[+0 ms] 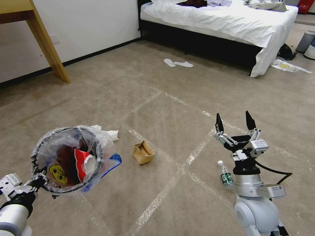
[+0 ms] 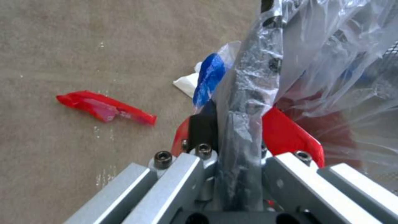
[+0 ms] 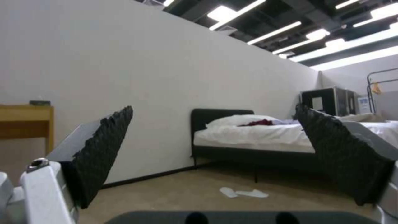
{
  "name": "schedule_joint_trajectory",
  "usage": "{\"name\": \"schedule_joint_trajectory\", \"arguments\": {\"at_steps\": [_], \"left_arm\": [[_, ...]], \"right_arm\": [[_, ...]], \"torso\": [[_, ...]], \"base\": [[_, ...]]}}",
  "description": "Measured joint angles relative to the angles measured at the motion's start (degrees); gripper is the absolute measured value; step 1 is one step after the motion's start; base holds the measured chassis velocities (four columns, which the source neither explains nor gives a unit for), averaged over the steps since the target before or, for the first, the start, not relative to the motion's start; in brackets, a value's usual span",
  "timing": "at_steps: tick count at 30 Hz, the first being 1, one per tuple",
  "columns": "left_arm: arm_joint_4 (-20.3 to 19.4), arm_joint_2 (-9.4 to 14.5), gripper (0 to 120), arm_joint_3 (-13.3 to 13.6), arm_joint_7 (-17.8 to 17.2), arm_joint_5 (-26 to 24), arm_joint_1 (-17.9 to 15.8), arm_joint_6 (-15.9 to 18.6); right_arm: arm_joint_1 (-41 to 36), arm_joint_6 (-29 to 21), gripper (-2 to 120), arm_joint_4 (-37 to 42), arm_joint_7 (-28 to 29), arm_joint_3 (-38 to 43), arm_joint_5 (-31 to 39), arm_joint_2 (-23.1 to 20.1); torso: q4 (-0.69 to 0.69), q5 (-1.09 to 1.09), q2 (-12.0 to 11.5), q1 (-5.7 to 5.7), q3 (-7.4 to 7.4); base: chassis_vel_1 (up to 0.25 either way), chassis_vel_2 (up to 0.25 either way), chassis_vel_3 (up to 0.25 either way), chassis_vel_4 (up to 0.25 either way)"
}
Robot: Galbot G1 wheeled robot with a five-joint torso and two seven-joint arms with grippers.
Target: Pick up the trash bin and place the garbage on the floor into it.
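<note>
Left gripper (image 1: 38, 181) jaws clamping black-rimmed, clear-bag-lined round trash bin (image 1: 67, 159); right gripper (image 1: 235, 123) hovering, jaws wide. Should descend squarely over clear green-label bottle (image 1: 225, 174).

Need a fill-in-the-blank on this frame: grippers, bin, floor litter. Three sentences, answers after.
1. The left gripper is shut on the rim of the ____.
2. The right gripper hangs above the floor with its fingers ____.
3. Between the trash bin and the bottle, a small brown cardboard ____ lies on the carpet.

Missing words: trash bin; open; box
</note>
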Motion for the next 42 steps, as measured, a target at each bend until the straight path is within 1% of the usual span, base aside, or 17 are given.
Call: {"name": "schedule_joint_trajectory", "arguments": {"at_steps": [4,6,7,9,10,13,14,16,17,20,21,24,25,26,31,36,42], "left_arm": [[0.3,0.1,1,0.1,0.0,0.0,-0.3,0.0],[0.7,0.2,1,0.3,0.1,0.1,-0.4,0.0],[0.7,0.2,1,0.3,0.1,0.1,-0.4,0.0],[1.3,0.3,1,0.4,0.3,0.2,-0.6,-0.1],[1.3,0.3,1,0.4,0.3,0.2,-0.6,-0.1],[2.2,0.6,1,0.6,0.5,0.2,-0.8,-0.3],[2.2,0.6,1,0.6,0.5,0.2,-0.8,-0.3],[2.9,0.7,1,0.6,0.8,0.3,-1.0,-0.4],[2.9,0.7,1,0.6,0.8,0.3,-1.0,-0.4],[3.8,0.8,1,0.9,1.1,0.7,-1.3,-0.6],[3.8,0.8,1,0.9,1.1,0.7,-1.3,-0.6],[4.5,0.8,1,1.0,1.4,0.8,-1.5,-0.9],[4.5,0.8,1,1.0,1.4,0.8,-1.5,-0.9],[4.7,0.8,1,1.0,1.6,0.9,-1.6,-1.0],[5.1,0.8,1,1.0,1.8,0.9,-1.6,-1.2],[5.2,0.6,1,1.0,2.0,1.0,-1.6,-1.4],[5.1,0.7,1,1.0,2.0,1.0,-1.4,-1.4]], "right_arm": [[0.3,-1.9,100,-0.7,1.8,0.0,-0.1,-0.4],[0.9,-6.3,100,-2.3,5.6,0.6,-0.5,-1.0],[0.9,-6.3,100,-2.3,5.6,0.6,-0.5,-1.0],[1.2,-14.3,100,-4.8,12.3,0.8,-0.7,-2.6],[1.2,-14.3,100,-4.8,12.3,0.8,-0.7,-2.6],[1.9,-26.6,100,-10.9,18.4,1.0,-0.5,-6.0],[1.9,-26.6,100,-10.9,18.4,1.0,-0.5,-6.0],[2.8,-34.4,100,-15.2,19.7,1.4,0.1,-8.4],[2.8,-34.4,100,-15.2,19.7,1.4,0.1,-8.4],[4.6,-47.2,100,-18.9,20.5,0.8,4.5,-10.7],[4.6,-47.2,100,-18.9,20.5,0.8,4.5,-10.7],[7.5,-57.9,100,-23.6,20.0,-0.4,6.7,-11.6],[7.5,-57.9,100,-23.6,20.0,-0.4,6.7,-11.6],[8.7,-62.6,100,-25.2,20.1,-1.1,8.7,-11.9],[12.6,-66.0,100,-31.8,19.5,-3.6,11.0,-11.9],[16.0,-65.9,100,-38.4,18.8,-6.4,12.4,-10.1],[17.8,-65.6,100,-41.0,18.5,-7.6,12.6,-8.2]], "torso": [[0.0,-0.01,0.0,0.0,0.0],[0.01,0.0,0.0,-0.01,-0.01],[0.01,0.0,0.0,-0.01,-0.01],[0.01,0.0,0.0,-0.01,-0.01],[0.01,0.0,0.0,-0.01,-0.01],[0.0,0.01,0.0,-0.01,0.0],[0.0,0.01,0.0,-0.01,0.0],[0.0,0.02,0.0,-0.01,-0.01],[0.0,0.02,0.0,-0.01,-0.01],[0.0,0.01,0.0,-0.01,-0.01],[0.0,0.01,0.0,-0.01,-0.01],[0.01,0.01,0.0,-0.01,0.0],[0.01,0.01,0.0,-0.01,0.0],[0.01,0.01,0.0,-0.01,0.0],[0.01,0.0,0.0,-0.01,0.0],[0.01,0.01,0.0,-0.01,0.0],[0.0,0.0,0.0,-0.01,0.0]], "base": [[-0.032,0.03,0.031,-0.027],[0.0,0.0,0.0,0.0],[0.0,0.0,0.0,0.0],[0.0,0.0,0.0,0.0],[0.0,0.0,0.0,0.0],[0.0,0.0,0.0,0.0],[0.0,0.0,0.0,0.0],[0.0,0.0,0.0,0.0],[0.0,0.0,0.0,0.0],[0.0,0.0,0.0,0.0],[0.0,0.0,0.0,0.0],[0.0,0.0,0.0,0.0],[0.0,0.0,0.0,0.0],[0.0,0.0,0.0,0.0],[0.0,0.0,0.0,0.0],[0.0,0.0,0.0,0.0],[0.0,0.0,0.0,0.0]]}}
